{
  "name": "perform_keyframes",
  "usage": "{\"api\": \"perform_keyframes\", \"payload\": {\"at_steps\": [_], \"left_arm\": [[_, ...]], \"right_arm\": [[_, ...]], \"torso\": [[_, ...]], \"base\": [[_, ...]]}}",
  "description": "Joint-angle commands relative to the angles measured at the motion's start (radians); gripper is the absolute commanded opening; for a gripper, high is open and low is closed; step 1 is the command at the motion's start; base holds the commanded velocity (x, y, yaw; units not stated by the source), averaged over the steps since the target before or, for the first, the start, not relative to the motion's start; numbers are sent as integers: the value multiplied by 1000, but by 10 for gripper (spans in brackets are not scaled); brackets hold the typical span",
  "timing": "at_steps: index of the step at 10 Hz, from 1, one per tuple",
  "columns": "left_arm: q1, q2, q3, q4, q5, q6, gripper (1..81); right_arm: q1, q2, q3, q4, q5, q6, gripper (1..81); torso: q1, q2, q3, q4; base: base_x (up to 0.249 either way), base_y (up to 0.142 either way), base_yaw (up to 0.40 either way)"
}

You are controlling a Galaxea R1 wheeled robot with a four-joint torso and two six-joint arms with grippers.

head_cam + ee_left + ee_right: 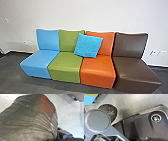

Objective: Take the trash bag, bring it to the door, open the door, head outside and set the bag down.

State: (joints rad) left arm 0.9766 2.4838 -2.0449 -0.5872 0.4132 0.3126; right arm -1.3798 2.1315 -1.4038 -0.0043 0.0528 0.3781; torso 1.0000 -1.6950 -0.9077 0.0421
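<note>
Trash bag (31, 119) is bulging close before the left wrist camera; cushion (88, 45) is leaning across green seat (66, 66) and orange seat (98, 71). Whether either gripper is gripping anything cannot be told.

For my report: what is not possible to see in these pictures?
- Contents of the trash bag: left wrist view, hidden by its film.
- Part of the bag: right wrist view, behind the jointed bar.
- Wall fittings: head view, too small.
- Part of green backrest: head view, behind cushion.

Seats (98, 71) stand before the wall (100, 15), pillow (88, 45) apparently against the middle backs (67, 40).
</note>
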Motion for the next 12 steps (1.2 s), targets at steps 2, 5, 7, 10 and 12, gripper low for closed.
{"api": "perform_keyframes", "payload": {"at_steps": [2,5,7,10,12], "left_arm": [[7,-49,86,-11,41,71,10],[101,-11,10,-13,3,140,10],[156,49,-64,-13,1,181,10],[196,110,-132,-16,-19,215,10],[219,147,-146,-11,-23,227,10]], "right_arm": [[7,13,-36,-2,-51,-5,811],[-26,90,-117,-28,-50,-7,811],[-48,142,-179,-31,-50,-8,811],[-71,211,-266,-36,-34,-8,811],[-85,264,-325,-37,-34,-10,811]], "torso": [[-85,132,38,0],[-154,240,117,0],[-202,313,165,0],[-273,421,237,0],[-316,486,278,0]], "base": [[0,0,0],[0,0,0],[0,0,0],[0,0,0],[0,0,0]]}}
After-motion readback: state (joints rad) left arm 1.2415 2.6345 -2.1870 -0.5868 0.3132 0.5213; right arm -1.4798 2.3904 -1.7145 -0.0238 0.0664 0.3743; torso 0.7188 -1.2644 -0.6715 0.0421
